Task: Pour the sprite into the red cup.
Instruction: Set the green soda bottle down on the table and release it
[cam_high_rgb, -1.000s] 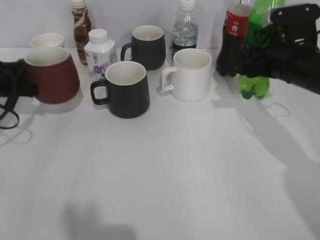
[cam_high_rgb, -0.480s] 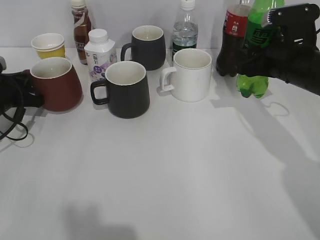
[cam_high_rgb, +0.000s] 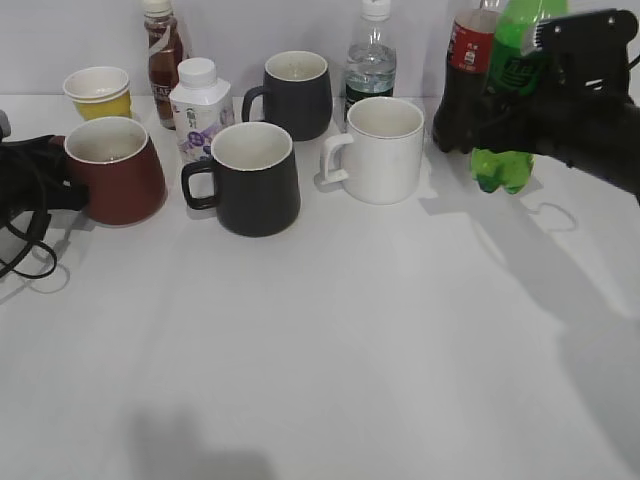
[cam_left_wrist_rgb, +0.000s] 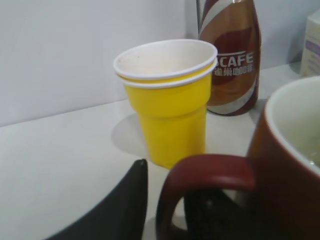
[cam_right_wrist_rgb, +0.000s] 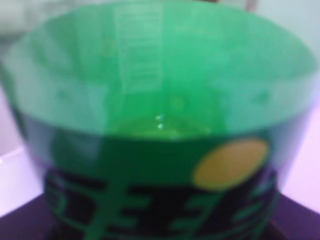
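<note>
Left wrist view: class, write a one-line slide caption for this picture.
Close-up of the red cup's handle beside a dark gripper finger, with a yellow paper cup and a brown coffee bottle behind.

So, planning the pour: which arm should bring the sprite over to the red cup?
Right. Its tool already grips the sprite, lifted off the table. The left tool is at the red cup's handle, far across.

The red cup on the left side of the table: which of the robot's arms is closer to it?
The left. Its gripper is at the red cup, around its handle. The right gripper is far across the table, holding the sprite lifted off the surface.
</note>
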